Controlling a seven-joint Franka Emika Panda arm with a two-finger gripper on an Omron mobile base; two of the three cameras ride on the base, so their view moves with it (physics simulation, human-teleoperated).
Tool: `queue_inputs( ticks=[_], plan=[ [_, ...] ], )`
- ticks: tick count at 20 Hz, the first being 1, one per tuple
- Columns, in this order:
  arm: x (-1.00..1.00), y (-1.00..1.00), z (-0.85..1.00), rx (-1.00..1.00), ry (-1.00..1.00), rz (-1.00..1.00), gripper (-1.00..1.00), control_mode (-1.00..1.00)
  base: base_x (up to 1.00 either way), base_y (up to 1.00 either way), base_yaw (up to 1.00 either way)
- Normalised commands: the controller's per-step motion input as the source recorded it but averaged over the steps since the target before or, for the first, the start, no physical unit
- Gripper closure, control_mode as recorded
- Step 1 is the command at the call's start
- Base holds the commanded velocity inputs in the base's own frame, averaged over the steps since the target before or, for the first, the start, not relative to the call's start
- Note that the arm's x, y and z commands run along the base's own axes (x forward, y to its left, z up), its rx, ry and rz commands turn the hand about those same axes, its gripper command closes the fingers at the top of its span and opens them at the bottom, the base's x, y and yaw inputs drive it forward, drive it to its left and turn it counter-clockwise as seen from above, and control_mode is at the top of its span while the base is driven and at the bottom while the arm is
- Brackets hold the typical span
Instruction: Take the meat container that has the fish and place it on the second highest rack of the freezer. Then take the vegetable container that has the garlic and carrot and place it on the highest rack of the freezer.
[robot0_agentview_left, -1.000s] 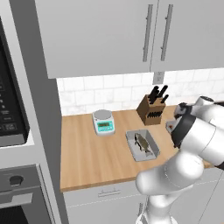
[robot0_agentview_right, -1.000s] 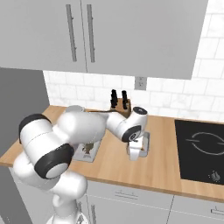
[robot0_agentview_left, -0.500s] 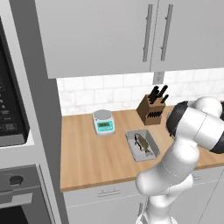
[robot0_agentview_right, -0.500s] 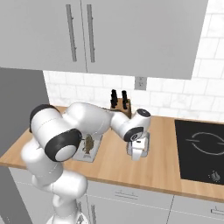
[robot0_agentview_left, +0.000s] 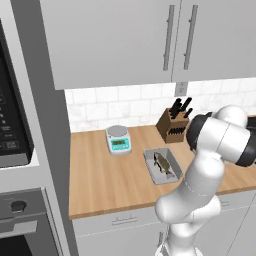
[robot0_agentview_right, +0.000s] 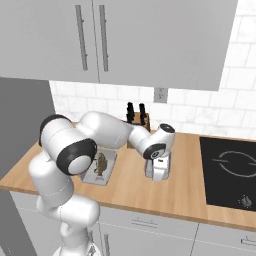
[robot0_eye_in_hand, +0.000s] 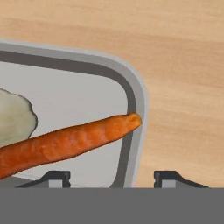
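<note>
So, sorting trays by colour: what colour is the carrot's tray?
Light grey tray, clearest in the hand view.

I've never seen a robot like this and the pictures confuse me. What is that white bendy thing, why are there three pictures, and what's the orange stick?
The white bendy thing is a robot arm in a pretend computer kitchen. Two pictures come from cameras behind it, one on each side. The third comes from a camera on its hand, looking down.

On the wooden counter sit a small scale, a knife block and a grey tray with a fish.

The orange stick is a carrot in another tray, beside a whitish garlic bulb. The jaws stand on either side of that tray's rim, one tip inside and one outside. Nothing is lifted yet.
</note>
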Motion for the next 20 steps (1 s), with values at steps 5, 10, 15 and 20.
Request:
queue_inputs(
  ticks=[5,10,15,20],
  plan=[
    [0.05,0.00,-0.02,0.00,0.03,0.00,1.00,-1.00,0.00,0.00,0.00],
    [0.00,0.02,-0.31,0.00,0.00,0.00,1.00,-1.00,0.00,0.00,0.00],
    [-0.06,0.00,-0.04,0.00,0.00,0.00,1.00,-1.00,0.00,0.00,0.00],
    [-0.48,0.12,0.55,-0.04,-0.18,0.06,1.00,-1.00,0.00,0.00,0.00]
  ],
)
